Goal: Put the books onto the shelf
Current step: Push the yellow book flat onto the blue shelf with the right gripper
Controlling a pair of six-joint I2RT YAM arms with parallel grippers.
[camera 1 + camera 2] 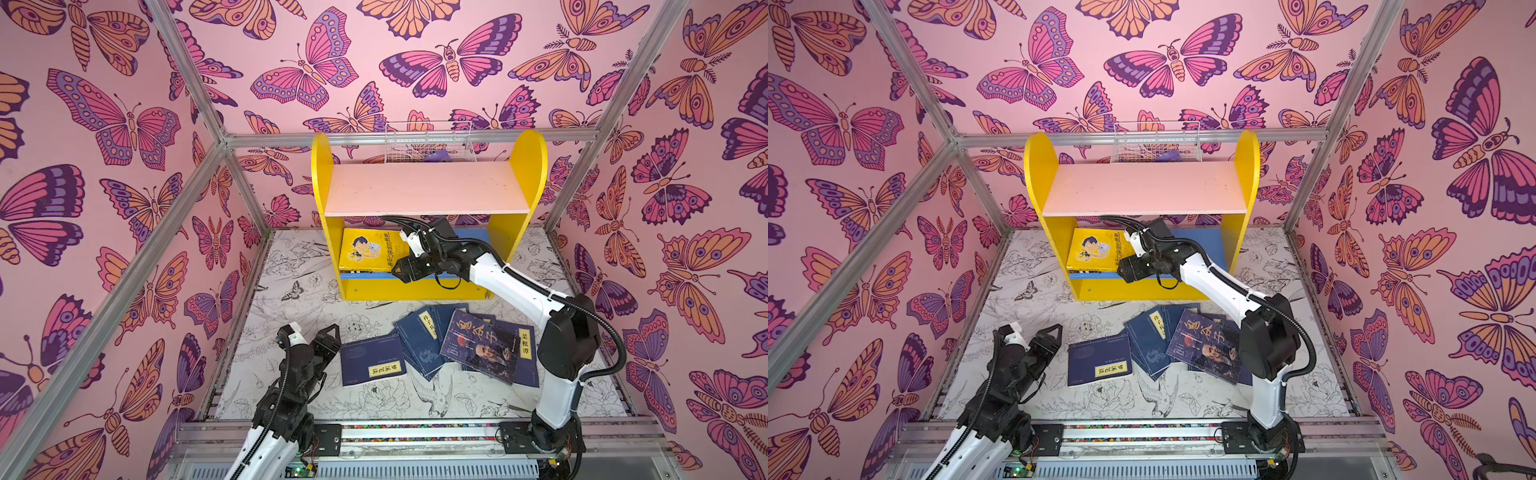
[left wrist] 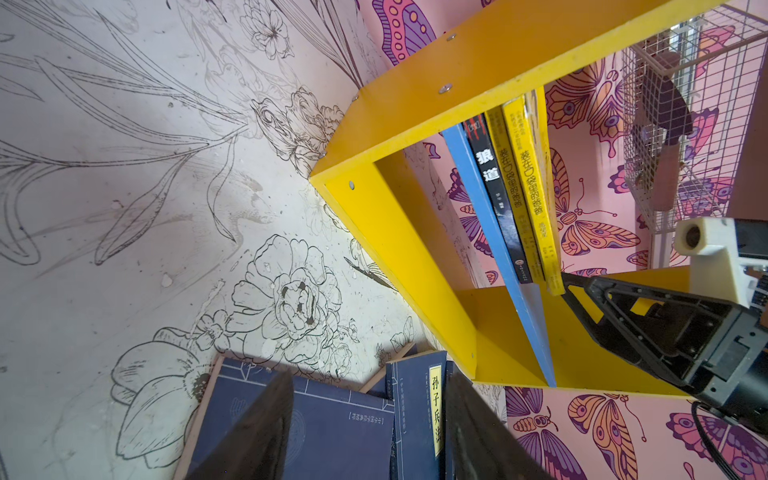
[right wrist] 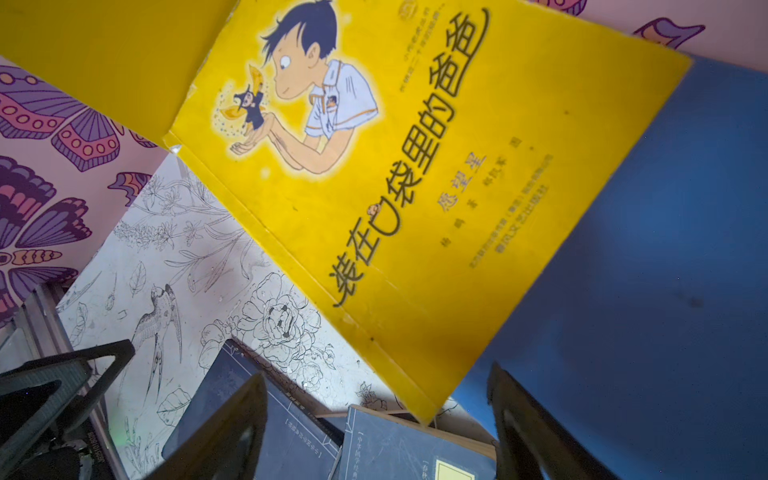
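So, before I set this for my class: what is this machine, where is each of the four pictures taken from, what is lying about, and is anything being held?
It is two robot arms on a rail, each ending in a two-fingered tool. Two pictures look down from above, side by side; the other two come from a camera on each arm's wrist.

The shelf stands at the back, a white wire basket behind it. On its blue lower board lie a few books, a yellow cartoon-boy book on top. More books, mostly navy, lie scattered on the floral mat.

The right tool is at the shelf's lower board, open and empty. The left tool hangs open beside the navy books, holding nothing.
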